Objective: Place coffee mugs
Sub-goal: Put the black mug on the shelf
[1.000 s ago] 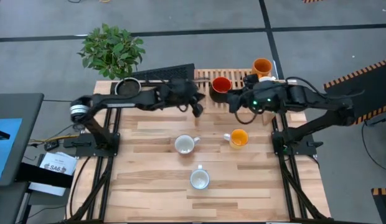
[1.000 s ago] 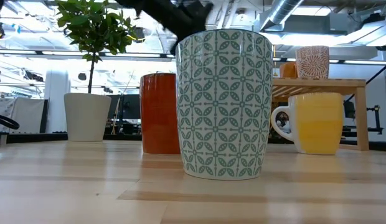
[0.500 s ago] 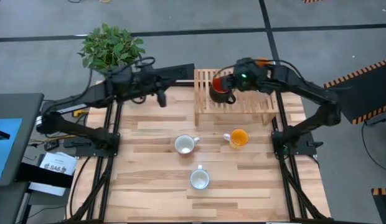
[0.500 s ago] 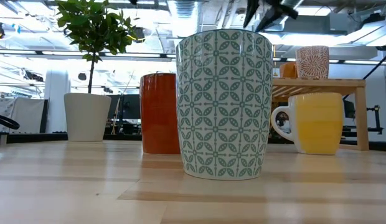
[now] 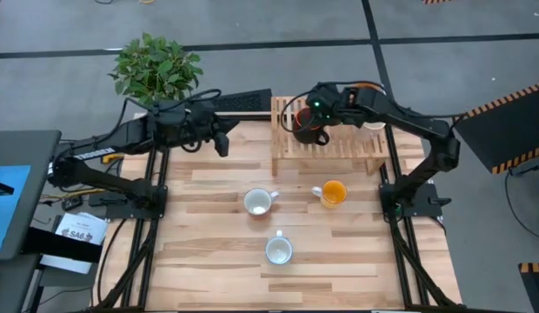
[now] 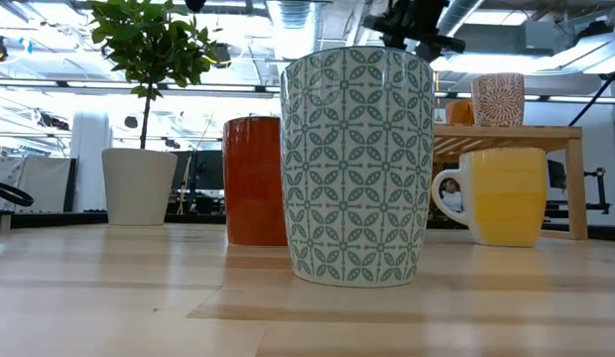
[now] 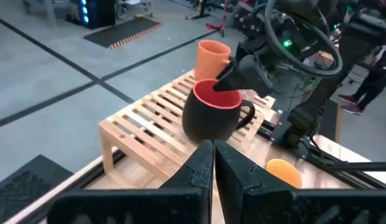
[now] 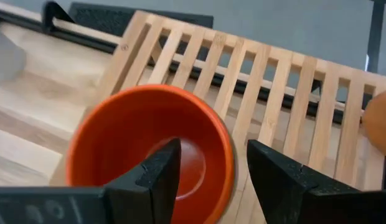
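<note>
The mug with a red inside and dark outside stands on the slatted wooden rack at the table's far side. My right gripper is open above it, one finger inside the mug and one outside. My left gripper is shut and empty, above the table's far left part. A brown-orange mug and a cream patterned mug also stand on the rack. On the table stand a yellow-orange mug, an orange-red mug with a white inside and a green-patterned mug. My right gripper comes from above, slanting in from the table's right, and straddles the mug's rim on the side of the handle. The outer finger stands close to the wall. Whether either finger touches the mug, I cannot tell. The mug rests on the rack.
A leafy plant in a white pot stands at the far left corner. A dark keyboard-like object lies beside the rack. A screen stands left of the table. Bare wood shows on the near left part.
My left gripper has drawn back from the table's far middle toward its left edge. My right gripper has moved from the rack's near edge toward the far edge and come over the red-and-dark mug. All mugs have stayed in place.
</note>
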Motion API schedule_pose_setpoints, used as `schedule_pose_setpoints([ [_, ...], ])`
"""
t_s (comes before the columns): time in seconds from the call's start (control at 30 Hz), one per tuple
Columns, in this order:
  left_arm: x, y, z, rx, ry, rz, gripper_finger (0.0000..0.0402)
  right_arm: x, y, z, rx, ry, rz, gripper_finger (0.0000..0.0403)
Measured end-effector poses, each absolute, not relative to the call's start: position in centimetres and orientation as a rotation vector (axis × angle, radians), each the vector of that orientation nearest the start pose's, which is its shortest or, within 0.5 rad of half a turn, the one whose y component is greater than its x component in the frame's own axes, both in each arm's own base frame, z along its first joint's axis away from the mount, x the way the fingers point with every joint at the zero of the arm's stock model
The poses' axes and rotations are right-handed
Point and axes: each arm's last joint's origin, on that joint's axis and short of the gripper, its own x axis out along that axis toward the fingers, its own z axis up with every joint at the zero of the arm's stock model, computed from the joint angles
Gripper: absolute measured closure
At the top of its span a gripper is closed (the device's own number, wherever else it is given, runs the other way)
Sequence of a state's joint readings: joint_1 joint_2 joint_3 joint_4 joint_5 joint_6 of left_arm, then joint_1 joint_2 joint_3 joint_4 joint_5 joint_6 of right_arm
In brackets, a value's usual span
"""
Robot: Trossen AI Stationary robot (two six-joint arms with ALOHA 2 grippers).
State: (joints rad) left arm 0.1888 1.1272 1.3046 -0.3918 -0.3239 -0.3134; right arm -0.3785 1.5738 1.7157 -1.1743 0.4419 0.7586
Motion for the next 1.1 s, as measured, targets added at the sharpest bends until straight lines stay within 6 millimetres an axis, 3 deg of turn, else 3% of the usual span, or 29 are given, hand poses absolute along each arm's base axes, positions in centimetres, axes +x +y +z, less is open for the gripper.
schedule_pose_setpoints([
  [0.33,22.4,5.1,42.3,-0.331,0.133,0.537,0.0401,28.2,-12.6,36.8,0.622,0.797,-1.138,0.0214],
  [0.6,22.4,5.1,42.3,-0.333,0.13,0.538,0.0401,28.3,-12.8,36.4,0.611,0.827,-1.152,0.035],
  [0.77,22.4,5.1,42.3,-0.336,0.129,0.538,0.0401,28.3,-12.9,36.9,0.644,0.758,-1.148,0.0354],
  [1.1,22.4,5.1,42.3,-0.339,0.129,0.535,0.0401,25.1,-15.2,38.4,0.71,0.619,-1.358,0.0354],
])
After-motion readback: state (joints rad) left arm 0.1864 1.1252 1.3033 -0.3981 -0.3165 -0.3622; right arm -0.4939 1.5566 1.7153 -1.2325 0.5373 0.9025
